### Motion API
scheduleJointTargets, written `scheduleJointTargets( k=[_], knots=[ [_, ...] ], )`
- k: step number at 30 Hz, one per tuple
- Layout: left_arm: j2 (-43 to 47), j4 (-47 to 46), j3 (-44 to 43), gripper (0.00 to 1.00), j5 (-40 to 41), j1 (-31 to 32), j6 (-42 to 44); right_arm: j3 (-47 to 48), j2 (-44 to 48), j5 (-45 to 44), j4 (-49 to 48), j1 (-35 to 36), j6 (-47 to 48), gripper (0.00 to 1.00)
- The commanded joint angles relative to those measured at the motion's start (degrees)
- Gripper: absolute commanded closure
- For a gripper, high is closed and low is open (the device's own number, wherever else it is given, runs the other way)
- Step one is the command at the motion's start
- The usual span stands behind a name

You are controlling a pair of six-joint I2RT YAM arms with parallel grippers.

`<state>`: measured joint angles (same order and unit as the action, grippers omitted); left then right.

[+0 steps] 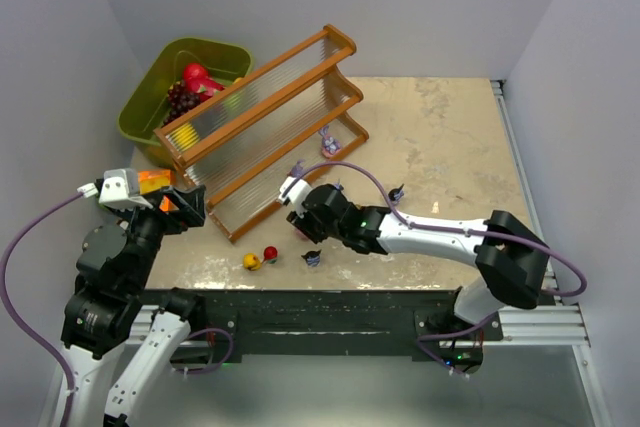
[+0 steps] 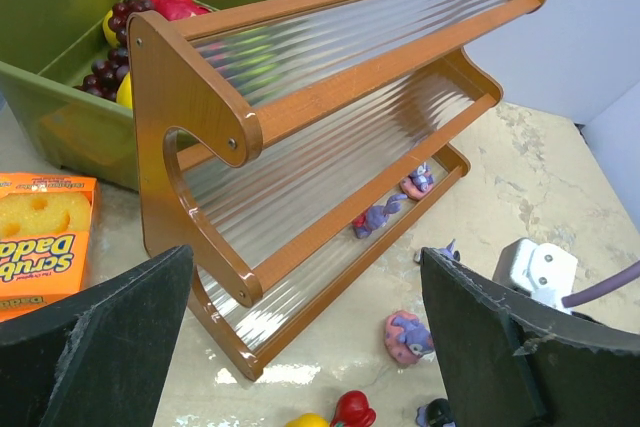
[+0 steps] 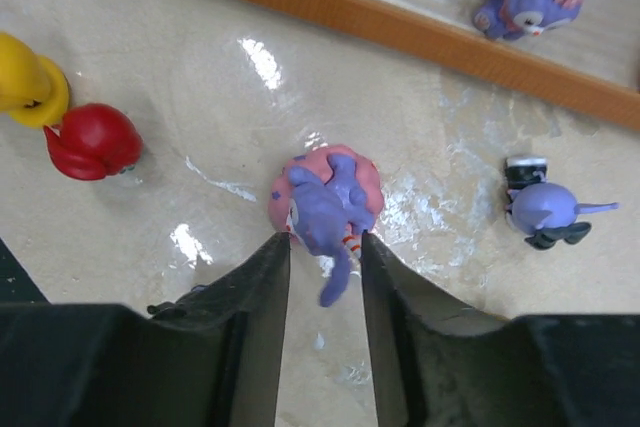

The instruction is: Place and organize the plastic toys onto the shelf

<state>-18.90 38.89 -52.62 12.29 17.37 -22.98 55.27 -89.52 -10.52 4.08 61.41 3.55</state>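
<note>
Fingers of my right gripper (image 3: 324,239): narrowly apart, loose around the tail of the bunny (image 3: 325,192), nothing clamped.
Left gripper (image 2: 305,257): spread wide, empty, beside the shelf's (image 2: 190,97) near end.
Shelf: slants from the table's (image 1: 440,147) near-left corner toward its far edge.
Bunny: on the table, just before the bottom rail.
Grip: I'd reach past the tail and close on the body.
Room: red toy (image 3: 92,140) and yellow toy (image 3: 30,87) sit nearby toward the near edge; lift straight, clear the rail.

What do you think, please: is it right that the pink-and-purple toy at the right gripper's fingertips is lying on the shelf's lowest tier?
Not quite. The pink-and-purple toy at the fingertips of the right gripper is lying on the table, in front of the shelf, not on its lowest tier. The right wrist view shows this.
</note>
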Motion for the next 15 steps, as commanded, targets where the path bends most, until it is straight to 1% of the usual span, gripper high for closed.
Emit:
scheduleJointTargets(
  k=[1,5,8,11,12,13,14,15],
  knots=[
    [-0.62,-1.01,0.41,0.0,0.36,-0.23,0.66,0.37,3.29,-0.11,-3.2,0.12,-1.44,0.53],
    [-0.71,-0.93,0.5,0.0,0.01,-0.23,0.66,1.24,3.91,0.15,-0.92,0.12,-3.11,0.46],
    [-0.62,-0.93,0.06,0.0,0.1,-0.23,0.92,3.26,4.61,-1.51,2.5,0.12,-7.85,0.44],
    [-0.62,-0.75,-0.38,0.0,0.19,-0.23,1.1,7.13,6.54,-5.19,8.04,0.12,-16.71,0.4],
    [-0.62,-0.75,-0.55,0.0,0.19,-0.23,1.1,8.09,7.59,-6.69,9.71,0.12,-24.04,0.39],
    [-0.62,-0.84,-0.47,0.0,0.19,-0.23,1.1,9.15,7.95,-8.44,13.99,0.12,-28.99,0.39],
    [-0.62,-1.01,-0.38,0.0,0.19,-0.23,1.01,10.72,8.21,-9.5,15.94,0.12,-37.91,0.39],
    [-0.53,-1.19,-0.2,0.0,-0.08,-0.23,0.92,11.09,8.74,-10.21,17.27,0.12,-42.62,0.39]
  ],
)
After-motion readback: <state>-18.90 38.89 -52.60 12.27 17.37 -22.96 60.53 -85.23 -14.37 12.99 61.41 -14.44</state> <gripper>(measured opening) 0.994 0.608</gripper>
